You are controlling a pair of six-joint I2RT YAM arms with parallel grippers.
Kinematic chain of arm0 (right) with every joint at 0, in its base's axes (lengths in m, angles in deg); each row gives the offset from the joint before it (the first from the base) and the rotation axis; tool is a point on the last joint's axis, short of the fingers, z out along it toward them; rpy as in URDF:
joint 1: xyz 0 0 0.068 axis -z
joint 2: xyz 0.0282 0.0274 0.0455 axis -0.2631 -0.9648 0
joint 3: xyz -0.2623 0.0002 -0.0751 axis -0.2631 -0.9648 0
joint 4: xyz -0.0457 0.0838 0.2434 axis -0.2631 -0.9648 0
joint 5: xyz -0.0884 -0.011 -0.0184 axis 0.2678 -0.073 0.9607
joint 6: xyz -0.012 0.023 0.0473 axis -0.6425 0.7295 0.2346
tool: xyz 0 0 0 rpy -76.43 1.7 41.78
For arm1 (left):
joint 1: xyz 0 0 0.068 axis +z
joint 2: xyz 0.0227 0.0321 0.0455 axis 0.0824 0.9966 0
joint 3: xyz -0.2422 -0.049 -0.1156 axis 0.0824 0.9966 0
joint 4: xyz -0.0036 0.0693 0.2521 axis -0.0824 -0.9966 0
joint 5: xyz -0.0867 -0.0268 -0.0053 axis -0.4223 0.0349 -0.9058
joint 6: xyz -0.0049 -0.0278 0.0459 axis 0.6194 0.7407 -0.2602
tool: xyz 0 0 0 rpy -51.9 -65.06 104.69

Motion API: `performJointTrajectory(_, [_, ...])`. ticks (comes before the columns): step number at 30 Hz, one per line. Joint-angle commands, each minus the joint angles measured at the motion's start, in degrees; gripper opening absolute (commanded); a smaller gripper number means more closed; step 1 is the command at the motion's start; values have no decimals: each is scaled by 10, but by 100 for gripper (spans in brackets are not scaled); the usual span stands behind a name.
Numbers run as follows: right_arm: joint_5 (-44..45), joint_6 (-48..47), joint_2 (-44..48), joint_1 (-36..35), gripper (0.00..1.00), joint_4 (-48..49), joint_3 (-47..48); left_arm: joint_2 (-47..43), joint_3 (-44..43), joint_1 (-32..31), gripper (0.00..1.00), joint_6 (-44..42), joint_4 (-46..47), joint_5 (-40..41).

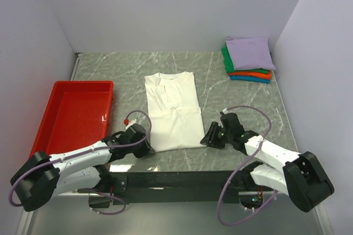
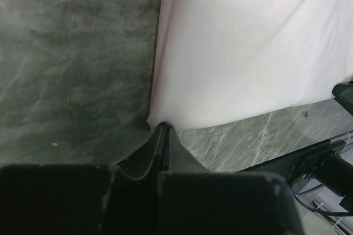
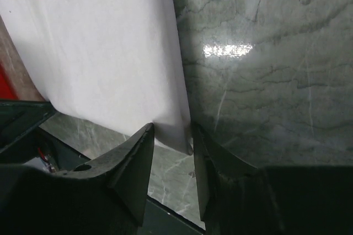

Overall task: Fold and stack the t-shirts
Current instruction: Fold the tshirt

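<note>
Hem corners of the white t-shirt (image 1: 172,111) lie at the counter's (image 1: 242,102) near edge, I judge for folding it away. My left gripper (image 2: 164,127) is clamped on 1; my right gripper (image 3: 171,131) straddles the other, jaws apart.

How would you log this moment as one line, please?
step: fold white t-shirt | left gripper: shut on near-left corner | right gripper: open, straddling near-right corner | folded stack: far right

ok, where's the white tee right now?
Top view: white tee lies flat mid-table, right of the red tray, folded stack beyond it at far right. The left gripper is at its near-left corner, right gripper at its near-right.
</note>
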Motion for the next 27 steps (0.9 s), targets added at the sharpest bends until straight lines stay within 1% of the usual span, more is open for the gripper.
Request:
performJointTrajectory(1, [27, 4, 8, -3, 42, -20, -14, 5, 5, -12, 1, 29, 3, 20])
performJointTrajectory(5, [41, 2, 23, -3, 40, -43, -10, -11, 7, -14, 1, 39, -28, 31])
performJointTrajectory(6, [42, 1, 25, -3, 37, -45, -10, -17, 7, -14, 1, 42, -35, 36])
performJointTrajectory(7, [41, 0, 26, -4, 36, -47, -8, -27, 6, -13, 1, 44, -44, 43])
performJointTrajectory(14, [14, -1, 16, -3, 35, -42, -7, -70, 0, -13, 1, 51, -82, 49])
performJointTrajectory(15, [12, 0, 17, -3, 36, -43, -9, -78, -1, -14, 2, 54, -92, 52])
performJointTrajectory(17, [7, 1, 25, -3, 36, -41, -12, -105, -2, -14, 7, 64, -119, 60])
performJointTrajectory(18, [7, 2, 28, -2, 36, -43, -13, -112, -1, -14, 12, 66, -123, 61])
performJointTrajectory(19, [6, 2, 30, -2, 36, -43, -11, -123, 0, -13, 15, 69, -124, 58])
performJointTrajectory(20, [1, 4, 31, -2, 36, -43, -12, -127, 7, -14, 18, 70, -114, 53])
performJointTrajectory(21, [-1, 4, 30, -3, 36, -40, -12, -129, 10, -13, 28, 71, -108, 50])
performJointTrajectory(24, [-6, 7, 30, -2, 36, -35, -12, -121, 17, -14, 39, 73, -80, 48])
performJointTrajectory(27, [-11, 8, 29, -3, 35, -30, -14, -105, 23, -13, 41, 75, -47, 44])
